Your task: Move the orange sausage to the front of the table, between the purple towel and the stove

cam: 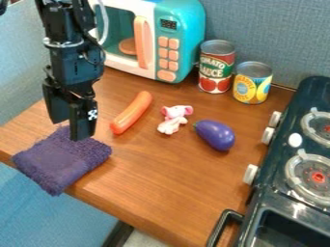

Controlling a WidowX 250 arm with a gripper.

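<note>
The black gripper (69,126) hangs at the left, pointing down over the dark purple cloth (63,159), its fingers apart with nothing seen between them. The folded cloth lies at the table's front left edge, partly hidden behind one fingertip. To the right of the gripper an orange sausage (131,113) lies slanted on the wood. Beyond it are a small pink and white toy (173,119) and a purple eggplant (215,135), each lying on the table.
A teal and white toy microwave (184,29) stands at the back. Beside it are a tomato can (216,66) and a yellow-labelled can (252,83). A dark toy stove (266,193) with white knobs borders the right side of the wooden table (158,193).
</note>
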